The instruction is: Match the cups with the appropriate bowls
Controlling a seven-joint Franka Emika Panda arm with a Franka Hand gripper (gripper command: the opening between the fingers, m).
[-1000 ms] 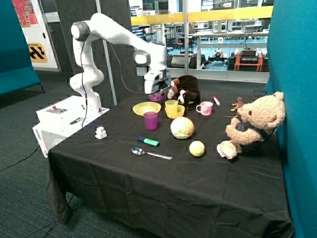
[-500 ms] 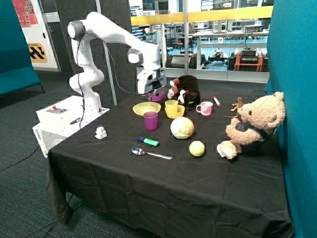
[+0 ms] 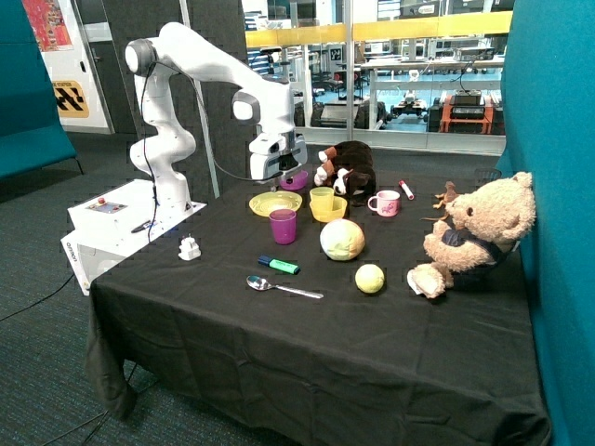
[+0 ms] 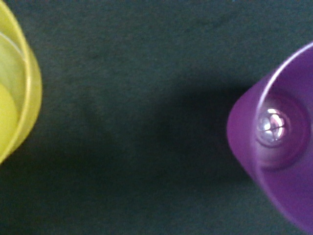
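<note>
The purple cup (image 3: 283,226) stands upright on the black cloth in front of the yellow plate. The yellow cup (image 3: 322,200) stands in the yellow bowl (image 3: 333,212), just beside the purple cup. The purple bowl (image 3: 297,182) sits behind the plate, next to the plush dog, and is partly hidden by my gripper (image 3: 276,178). The gripper hangs above the plate's near edge and carries nothing that I can see. The wrist view shows a purple vessel (image 4: 279,142), the purple cup, and a yellow rim (image 4: 22,98), with bare cloth between them.
A wide yellow plate (image 3: 275,203), a plush dog (image 3: 349,167), a pink-and-white mug (image 3: 385,203) and a red marker (image 3: 406,189) are at the back. A cabbage-like ball (image 3: 342,240), yellow ball (image 3: 370,278), spoon (image 3: 282,287), green marker (image 3: 279,265), white plug (image 3: 190,248) and teddy bear (image 3: 474,232) lie nearer the front.
The gripper has moved sideways, away from the plush dog, to above the plate's near edge. The cups and bowls have not moved.
</note>
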